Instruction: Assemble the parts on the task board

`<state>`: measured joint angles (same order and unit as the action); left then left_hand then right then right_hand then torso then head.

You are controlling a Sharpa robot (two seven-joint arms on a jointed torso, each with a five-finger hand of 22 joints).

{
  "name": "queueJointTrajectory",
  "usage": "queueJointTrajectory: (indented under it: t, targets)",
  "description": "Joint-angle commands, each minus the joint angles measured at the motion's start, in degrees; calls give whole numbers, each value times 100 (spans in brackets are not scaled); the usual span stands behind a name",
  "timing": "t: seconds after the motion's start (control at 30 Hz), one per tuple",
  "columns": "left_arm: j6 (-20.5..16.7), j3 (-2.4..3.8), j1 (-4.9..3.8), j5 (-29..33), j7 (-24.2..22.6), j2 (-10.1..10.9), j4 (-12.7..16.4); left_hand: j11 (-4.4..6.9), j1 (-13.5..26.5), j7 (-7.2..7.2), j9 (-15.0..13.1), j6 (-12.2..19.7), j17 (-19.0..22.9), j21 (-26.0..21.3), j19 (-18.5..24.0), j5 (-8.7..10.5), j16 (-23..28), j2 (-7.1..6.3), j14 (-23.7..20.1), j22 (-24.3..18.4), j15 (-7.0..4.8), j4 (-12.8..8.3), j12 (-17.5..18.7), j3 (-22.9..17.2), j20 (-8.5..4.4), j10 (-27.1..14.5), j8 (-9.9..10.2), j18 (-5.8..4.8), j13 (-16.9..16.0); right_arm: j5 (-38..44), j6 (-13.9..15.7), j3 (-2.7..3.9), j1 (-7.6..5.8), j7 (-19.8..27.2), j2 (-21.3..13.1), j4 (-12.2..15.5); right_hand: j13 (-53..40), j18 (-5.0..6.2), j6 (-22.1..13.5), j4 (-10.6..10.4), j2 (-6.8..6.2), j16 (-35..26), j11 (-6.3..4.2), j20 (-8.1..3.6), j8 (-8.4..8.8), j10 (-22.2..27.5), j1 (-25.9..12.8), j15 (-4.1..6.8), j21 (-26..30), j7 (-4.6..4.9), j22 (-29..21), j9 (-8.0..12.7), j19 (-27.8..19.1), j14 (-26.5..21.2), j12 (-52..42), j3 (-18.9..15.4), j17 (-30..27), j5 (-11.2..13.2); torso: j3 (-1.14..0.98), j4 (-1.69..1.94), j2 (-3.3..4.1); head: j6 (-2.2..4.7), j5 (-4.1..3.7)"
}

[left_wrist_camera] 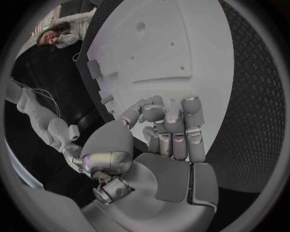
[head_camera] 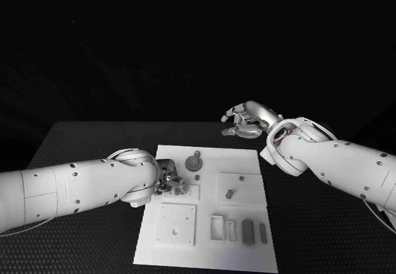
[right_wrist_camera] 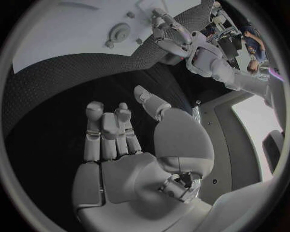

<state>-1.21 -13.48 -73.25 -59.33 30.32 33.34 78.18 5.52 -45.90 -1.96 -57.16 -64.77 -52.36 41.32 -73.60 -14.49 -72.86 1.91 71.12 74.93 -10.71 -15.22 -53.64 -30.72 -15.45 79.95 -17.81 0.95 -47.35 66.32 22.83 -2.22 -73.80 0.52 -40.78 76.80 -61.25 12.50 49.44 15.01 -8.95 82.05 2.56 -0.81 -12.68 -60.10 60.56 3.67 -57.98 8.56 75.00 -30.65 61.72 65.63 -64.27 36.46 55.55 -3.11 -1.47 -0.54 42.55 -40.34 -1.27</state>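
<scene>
The white task board (head_camera: 245, 252) lies in the middle of the black table. A round grey part (head_camera: 194, 162) sits near its far edge, and a small peg (head_camera: 231, 193) stands on a raised square plate (head_camera: 245, 183). Several narrow grey parts (head_camera: 247, 229) lie in the near right area beside a square plate (head_camera: 176, 223). My left hand (head_camera: 168, 179) hovers at the board's left edge with fingers (left_wrist_camera: 163, 121) curled in; they seem to hold something. My right hand (head_camera: 249, 120) is raised beyond the board's far edge, fingers (right_wrist_camera: 108, 130) bent, holding nothing.
Black textured table (head_camera: 335, 245) surrounds the board on all sides. The right wrist view shows the board (right_wrist_camera: 60, 43), the round part (right_wrist_camera: 120, 33) and my left hand (right_wrist_camera: 172, 34) beyond my open palm. Small parts (left_wrist_camera: 94, 67) line the board's edge in the left wrist view.
</scene>
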Motion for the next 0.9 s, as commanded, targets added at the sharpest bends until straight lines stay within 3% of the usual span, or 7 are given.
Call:
queueJointTrajectory:
  t: [0.03, 0.9]
  targets:
    - [192, -9, 11, 3, 39, 3, -14, 165, -190, 307, -7, -734, 11, 20, 17, -27, -32, 262, -117, 116, -67, -38, -36, -58, 3, -185, -26, 148, 7, -3, -65, 3, 1, 53, 3, 6, 6, 250, 19, 20, 60, -16, 0, -4, 24, 59, 13, -8, 40, 46, 30, 7, 16, -25, -33, -15, 1, -14, -6, 0, 1, -7, -2]
    - [327, -9, 9, -153, 82, -45, -93, 162, -158, 304, -4, -731, 24, 32, 20, 7, -51, 307, -122, 117, -54, -63, -43, -58, 22, -185, -25, 131, 11, -3, -81, 3, 1, 54, 6, 17, 9, 250, 19, 24, 65, -15, 0, -2, 23, 60, 11, -8, 41, 47, 31, 8, 16, -27, -36, -17, 0, -14, -4, -1, -1, 2, 19]
